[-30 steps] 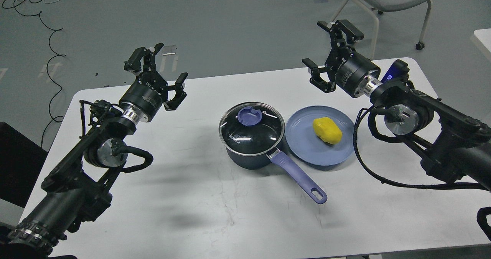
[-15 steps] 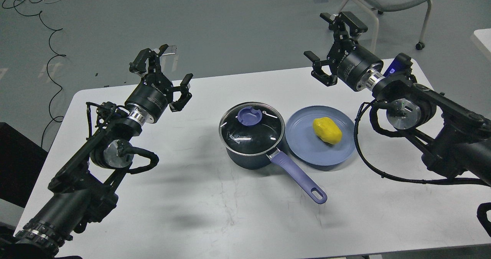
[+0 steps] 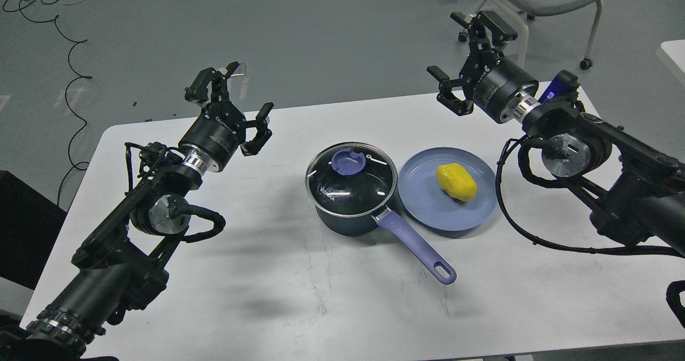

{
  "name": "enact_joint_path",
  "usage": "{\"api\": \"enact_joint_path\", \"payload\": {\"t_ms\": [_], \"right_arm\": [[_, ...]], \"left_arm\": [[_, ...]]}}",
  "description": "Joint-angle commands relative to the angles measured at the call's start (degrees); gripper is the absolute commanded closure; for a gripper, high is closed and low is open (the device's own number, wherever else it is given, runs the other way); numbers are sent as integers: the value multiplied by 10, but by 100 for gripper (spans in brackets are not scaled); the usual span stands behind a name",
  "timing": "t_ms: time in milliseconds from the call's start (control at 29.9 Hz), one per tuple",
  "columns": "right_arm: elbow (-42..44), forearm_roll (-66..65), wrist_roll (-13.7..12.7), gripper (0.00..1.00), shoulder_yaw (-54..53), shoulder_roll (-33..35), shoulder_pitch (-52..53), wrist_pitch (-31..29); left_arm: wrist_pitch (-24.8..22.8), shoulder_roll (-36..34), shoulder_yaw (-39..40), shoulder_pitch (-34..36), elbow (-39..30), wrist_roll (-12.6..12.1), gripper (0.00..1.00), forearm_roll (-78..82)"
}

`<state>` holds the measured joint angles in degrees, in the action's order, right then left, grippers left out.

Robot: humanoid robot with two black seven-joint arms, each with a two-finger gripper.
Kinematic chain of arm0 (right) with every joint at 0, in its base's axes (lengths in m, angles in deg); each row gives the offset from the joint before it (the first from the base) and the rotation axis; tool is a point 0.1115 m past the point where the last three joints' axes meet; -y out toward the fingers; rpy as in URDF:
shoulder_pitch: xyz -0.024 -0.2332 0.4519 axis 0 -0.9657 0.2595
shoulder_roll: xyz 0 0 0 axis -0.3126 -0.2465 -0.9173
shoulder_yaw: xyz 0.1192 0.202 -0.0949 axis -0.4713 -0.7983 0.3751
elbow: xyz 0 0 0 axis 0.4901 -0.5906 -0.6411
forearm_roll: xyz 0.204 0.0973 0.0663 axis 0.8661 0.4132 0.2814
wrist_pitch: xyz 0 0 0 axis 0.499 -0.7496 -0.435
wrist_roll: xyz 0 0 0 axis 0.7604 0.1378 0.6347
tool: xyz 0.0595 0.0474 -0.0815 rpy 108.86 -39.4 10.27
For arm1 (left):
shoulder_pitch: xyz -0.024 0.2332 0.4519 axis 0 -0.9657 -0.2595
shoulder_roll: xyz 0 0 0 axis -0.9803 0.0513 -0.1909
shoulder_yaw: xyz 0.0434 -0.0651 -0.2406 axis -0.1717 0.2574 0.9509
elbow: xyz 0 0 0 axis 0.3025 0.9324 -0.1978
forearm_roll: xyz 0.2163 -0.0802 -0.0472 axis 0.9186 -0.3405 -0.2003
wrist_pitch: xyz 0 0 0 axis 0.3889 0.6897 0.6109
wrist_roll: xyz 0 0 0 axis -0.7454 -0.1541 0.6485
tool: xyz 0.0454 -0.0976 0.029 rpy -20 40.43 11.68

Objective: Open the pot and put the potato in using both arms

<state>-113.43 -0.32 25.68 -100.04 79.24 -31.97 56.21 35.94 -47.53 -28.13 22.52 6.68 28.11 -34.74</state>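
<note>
While both claws hover spread and empty, the lid (image 3: 350, 179) sits on the pot (image 3: 348, 211) at table centre, right of the left gripper (image 3: 235, 104); the potato (image 3: 456, 182) on its plate (image 3: 423, 203) lies below, probably nearer, the right gripper (image 3: 471, 56).

Lidded dark pot (image 3: 350, 200), yellow potato (image 3: 456, 182) just right, on plate (image 3: 428, 211)
</note>
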Motion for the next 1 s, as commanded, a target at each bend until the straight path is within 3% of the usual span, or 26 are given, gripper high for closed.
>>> {"api": "enact_joint_path", "payload": {"t_ms": [0,969], "right_arm": [[0,0,0,0,0,0,-2,1],[1,0,3,0,-1,0,-2,1]], "left_arm": [[-1,2,-1,1,0,0,2,0],[4,-5,1,2,0,2,2,0]]}}
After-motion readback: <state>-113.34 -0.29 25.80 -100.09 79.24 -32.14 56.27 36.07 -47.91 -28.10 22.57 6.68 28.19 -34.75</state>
